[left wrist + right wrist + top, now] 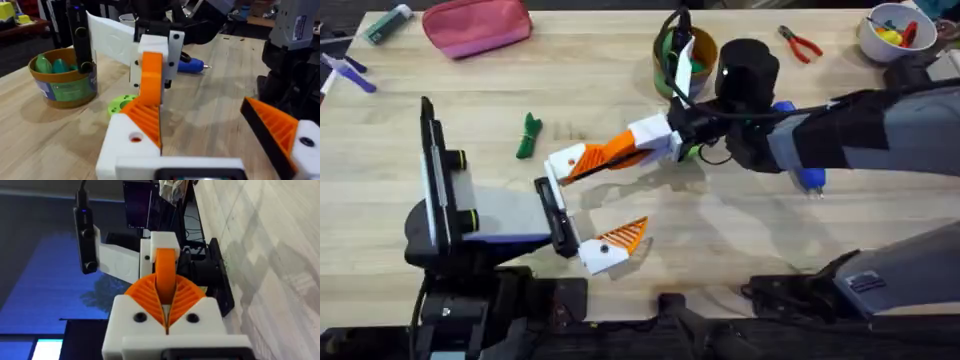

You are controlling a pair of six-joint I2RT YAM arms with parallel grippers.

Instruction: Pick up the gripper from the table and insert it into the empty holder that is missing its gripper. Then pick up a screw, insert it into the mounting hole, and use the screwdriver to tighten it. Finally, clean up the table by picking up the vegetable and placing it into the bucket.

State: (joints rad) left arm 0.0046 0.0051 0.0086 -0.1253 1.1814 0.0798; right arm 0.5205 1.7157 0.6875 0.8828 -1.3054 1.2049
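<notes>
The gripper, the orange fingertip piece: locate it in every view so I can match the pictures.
Overhead: the gripper is held near the picture's centre, to the right of the vegetable.
Left wrist: it is the orange strip between the bucket and the screwdriver.
Right wrist: it is the orange strip pinched between that arm's own fingers.
Shared landmark: the right gripper, shut on it.

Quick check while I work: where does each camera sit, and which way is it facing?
Overhead: above the arm bases, looking down on the table; both arms show.
Left wrist: behind the open left fingers, facing the bucket and screwdriver.
Right wrist: behind the right fingers, shut on the gripper.
Shared: overhead and left wrist both show the bucket.
</notes>
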